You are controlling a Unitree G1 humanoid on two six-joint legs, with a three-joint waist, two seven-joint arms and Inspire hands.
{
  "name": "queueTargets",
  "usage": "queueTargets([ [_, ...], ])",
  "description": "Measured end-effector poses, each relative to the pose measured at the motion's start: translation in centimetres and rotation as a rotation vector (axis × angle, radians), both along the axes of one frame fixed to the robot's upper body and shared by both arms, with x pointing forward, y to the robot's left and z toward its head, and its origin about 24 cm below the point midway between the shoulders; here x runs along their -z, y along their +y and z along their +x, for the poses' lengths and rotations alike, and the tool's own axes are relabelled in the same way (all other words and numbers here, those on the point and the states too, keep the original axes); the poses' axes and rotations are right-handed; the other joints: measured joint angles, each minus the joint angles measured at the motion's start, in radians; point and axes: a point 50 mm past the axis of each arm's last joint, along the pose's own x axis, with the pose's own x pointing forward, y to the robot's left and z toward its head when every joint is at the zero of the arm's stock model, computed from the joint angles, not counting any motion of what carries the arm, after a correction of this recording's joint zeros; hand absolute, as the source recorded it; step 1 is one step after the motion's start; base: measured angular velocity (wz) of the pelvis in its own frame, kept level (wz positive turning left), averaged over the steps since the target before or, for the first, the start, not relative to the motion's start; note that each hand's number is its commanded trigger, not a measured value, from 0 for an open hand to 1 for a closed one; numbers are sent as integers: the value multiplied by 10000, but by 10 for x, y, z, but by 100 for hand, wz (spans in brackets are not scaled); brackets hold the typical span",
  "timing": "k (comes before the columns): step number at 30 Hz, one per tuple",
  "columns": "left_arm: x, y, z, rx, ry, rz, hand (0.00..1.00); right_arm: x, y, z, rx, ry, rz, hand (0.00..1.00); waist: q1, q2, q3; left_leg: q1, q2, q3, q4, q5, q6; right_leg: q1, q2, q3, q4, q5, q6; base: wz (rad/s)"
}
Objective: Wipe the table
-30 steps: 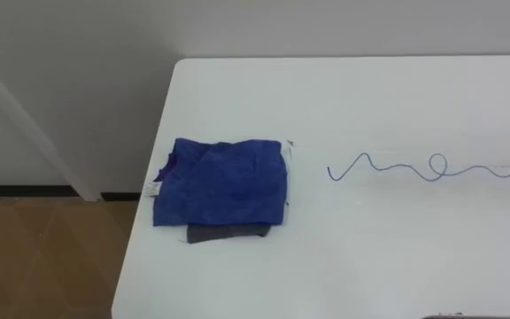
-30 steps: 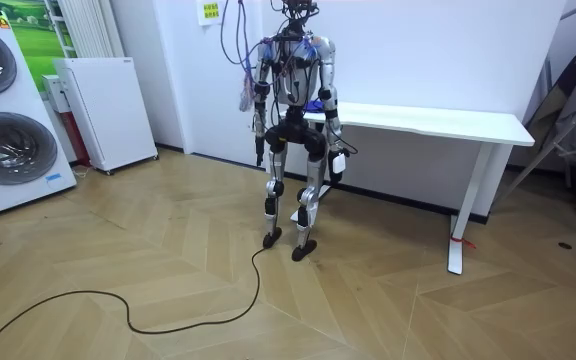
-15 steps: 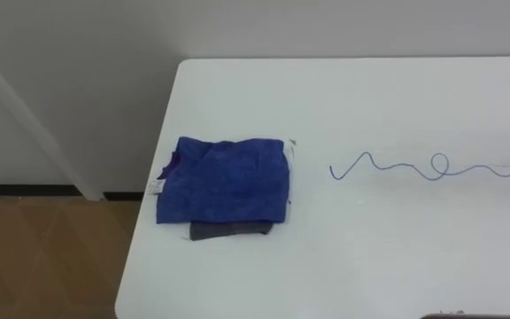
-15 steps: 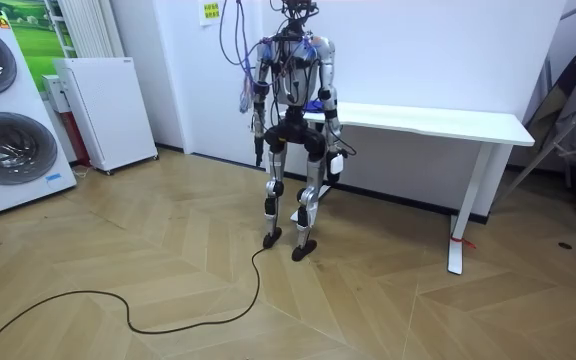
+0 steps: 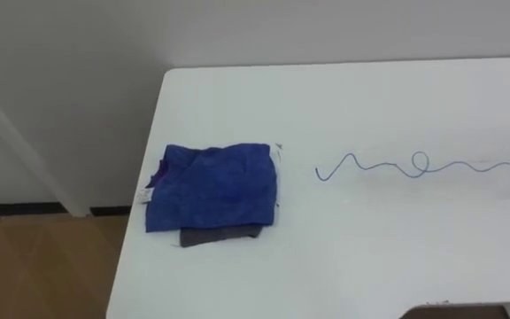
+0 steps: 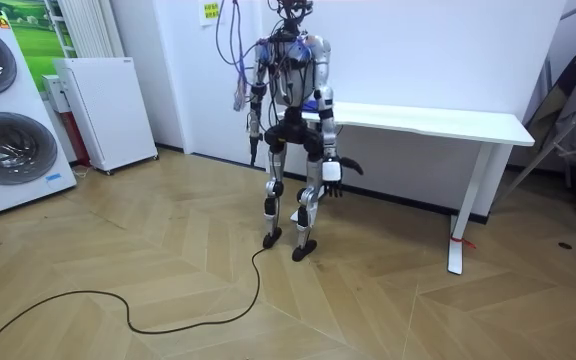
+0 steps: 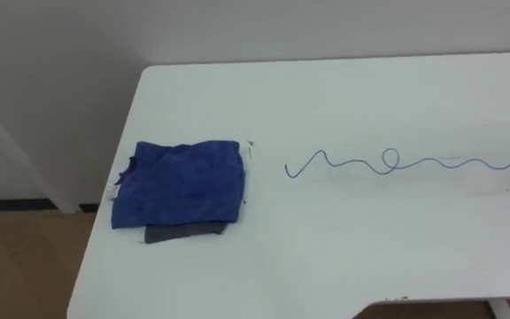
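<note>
Room view shows the right hand (image 6: 333, 172) now lifted out from the thigh, fingers loosely spread and empty, while the left hand (image 6: 252, 152) hangs too small to read. The blue cloth (image 5: 211, 188) lies untouched near the tabletop's (image 5: 370, 257) left end, apart from the pen squiggle (image 5: 419, 165), so the reach seems only just starting.

Washing machine (image 6: 8, 150) beside white cabinet (image 6: 108, 105), wooden floor (image 6: 418, 310)
</note>
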Motion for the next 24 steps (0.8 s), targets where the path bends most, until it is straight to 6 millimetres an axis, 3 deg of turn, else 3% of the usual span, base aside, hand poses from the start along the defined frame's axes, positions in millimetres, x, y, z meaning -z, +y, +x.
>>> queueTargets([
  [2,-2,9,-3,-255,38,281,0,-2,-4,-5,1763,97,-348,0,-249,-175,-17,-3,-2,-10,2,1,1,-27,1,62,24,-20,21,-2],
  [5,-5,16,-5,-414,118,555,0,-5,-14,-4,3086,106,-767,0,-450,-367,-50,24,-8,7,20,0,3,-38,13,125,61,-20,23,-6],
  [7,-7,24,-4,-266,175,780,0,-10,-35,10,3505,-26,-1389,0,-482,-516,-37,-4,-10,24,163,-43,56,-121,10,301,200,-22,30,-21],
  [9,-8,27,-1,-234,89,898,0,-18,-57,24,3569,-159,-2078,0,-467,-531,-37,-84,-14,26,267,-102,84,-238,3,391,319,-24,55,-15],
  [14,-11,33,4,-6,-19,1219,0,-44,-103,73,2421,-124,-4117,0,-429,-563,-47,-259,-32,28,331,-109,96,-405,-3,423,366,11,89,2],
  [17,-10,30,10,866,26,1214,0,-72,-126,119,558,-328,-6156,0,-380,-524,-82,-325,-32,23,355,-109,97,-460,7,440,372,15,83,2],
  [20,-9,28,16,1408,25,1228,0,-96,-136,149,-1063,-181,-7966,0,-221,-449,-79,-462,-32,23,330,-106,101,-662,16,452,460,19,81,-2],
  [24,-9,29,21,2135,-21,1446,0,-148,-138,194,-3638,-151,-11728,0,132,-344,-95,-517,-33,5,323,-105,101,-743,8,401,580,22,76,-2],
])
